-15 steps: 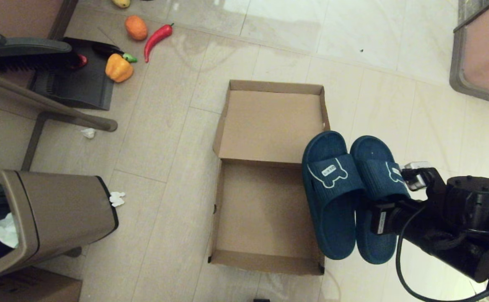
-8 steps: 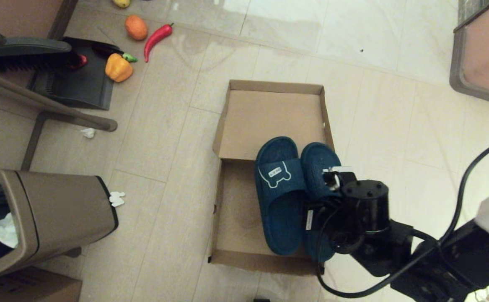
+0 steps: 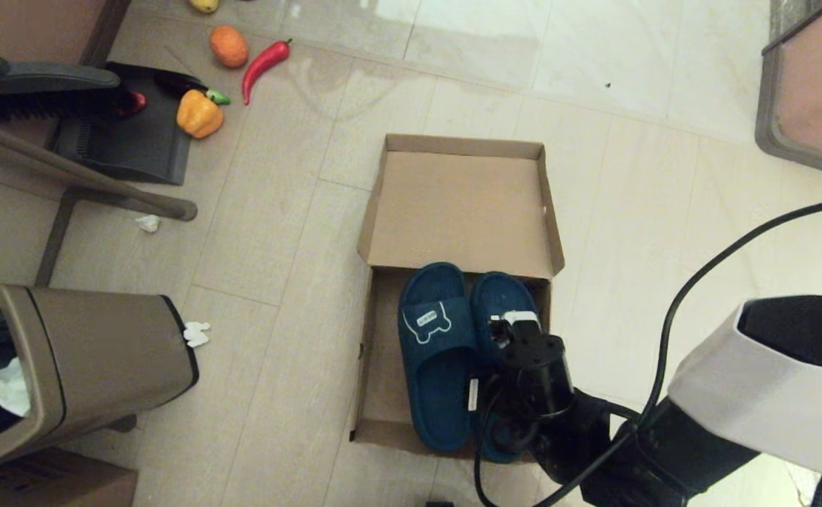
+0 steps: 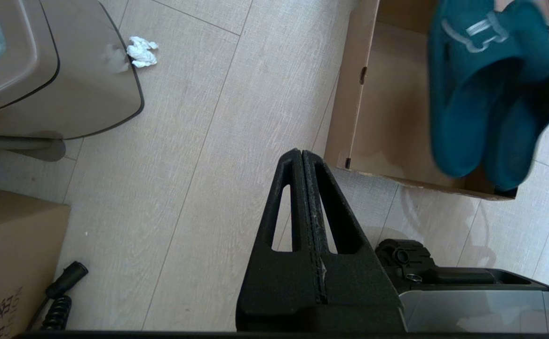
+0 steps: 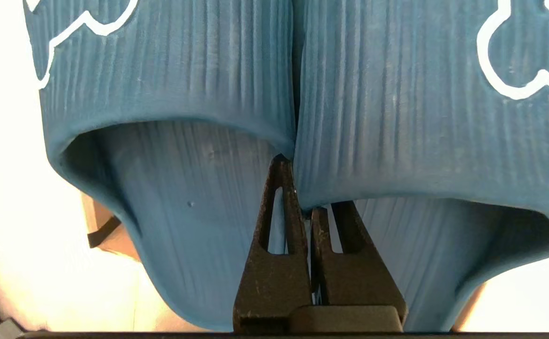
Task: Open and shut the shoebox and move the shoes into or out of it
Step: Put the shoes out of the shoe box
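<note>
Shoebox [image 3: 453, 211], one brown cardboard box, lies open on the floor at the centre of the head view, its single flap lid folded back toward 12 o'clock and lying flat. Two shoes [image 3: 439, 352], dark blue slides set side by side with toes toward 12 o'clock, sit over the box's open tray; whether their soles touch the bottom cannot be told. The one on the robot's left shows one white bear outline on its strap, while the other's strap is mostly hidden by the arm.

One right gripper [image 5: 298, 188] reaches in from 5 o'clock, and its two fingers [image 5: 274, 221] are pinched on the adjoining inner edges of the two straps, holding both slides together. One left gripper [image 4: 302, 160] hangs above bare floor near the box's corner at 7 o'clock, touching nothing, its two fingers pressed flat against each other.

At 9 o'clock from the box stands one tan bin [image 3: 65, 366]. Toward 10 and 11 o'clock lie one dustpan [image 3: 129, 134], one yellow pepper [image 3: 199, 116], one red chilli [image 3: 263, 63] and one orange [image 3: 229, 46].
</note>
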Robot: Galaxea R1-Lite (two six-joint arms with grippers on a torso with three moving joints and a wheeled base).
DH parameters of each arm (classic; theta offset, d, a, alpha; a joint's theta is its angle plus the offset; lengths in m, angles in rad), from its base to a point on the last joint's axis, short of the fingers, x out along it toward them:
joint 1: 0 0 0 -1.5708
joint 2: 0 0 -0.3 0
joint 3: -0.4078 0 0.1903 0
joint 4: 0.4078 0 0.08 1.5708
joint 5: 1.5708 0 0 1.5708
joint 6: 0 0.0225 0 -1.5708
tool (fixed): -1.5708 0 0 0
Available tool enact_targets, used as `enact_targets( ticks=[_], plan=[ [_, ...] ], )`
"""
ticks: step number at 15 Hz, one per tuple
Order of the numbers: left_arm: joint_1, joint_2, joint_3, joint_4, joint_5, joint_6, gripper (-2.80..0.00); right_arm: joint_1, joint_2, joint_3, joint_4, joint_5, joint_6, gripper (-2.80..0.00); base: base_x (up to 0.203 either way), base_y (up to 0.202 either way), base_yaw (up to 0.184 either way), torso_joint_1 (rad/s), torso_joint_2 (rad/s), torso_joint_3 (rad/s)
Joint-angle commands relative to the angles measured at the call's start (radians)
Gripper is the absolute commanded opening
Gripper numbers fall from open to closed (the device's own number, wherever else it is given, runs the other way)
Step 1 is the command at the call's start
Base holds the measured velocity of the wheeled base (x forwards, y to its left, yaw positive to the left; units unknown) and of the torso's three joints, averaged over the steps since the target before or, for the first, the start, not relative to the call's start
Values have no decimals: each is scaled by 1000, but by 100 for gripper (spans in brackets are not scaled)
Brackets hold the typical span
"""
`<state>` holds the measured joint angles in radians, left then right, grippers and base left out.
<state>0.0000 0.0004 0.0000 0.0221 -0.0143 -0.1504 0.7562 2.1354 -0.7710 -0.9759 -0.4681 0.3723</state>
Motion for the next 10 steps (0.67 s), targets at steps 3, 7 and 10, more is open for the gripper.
enact_targets(
  ticks=[3, 7, 10],
  plan=[
    [0, 0, 15, -1, 0, 2, -280, -20, 130, -86, -17, -9, 20, -280, 0, 0, 0, 0, 0, 0],
    [0, 0, 15, -1, 0, 0, -280, -73, 225, -171, -19, -7, -10, -280, 0, 0, 0, 0, 0, 0],
    [0, 0, 15, -2, 1, 0, -280, -99, 275, -250, -34, 0, -63, -280, 0, 0, 0, 0, 0, 0]
  ],
)
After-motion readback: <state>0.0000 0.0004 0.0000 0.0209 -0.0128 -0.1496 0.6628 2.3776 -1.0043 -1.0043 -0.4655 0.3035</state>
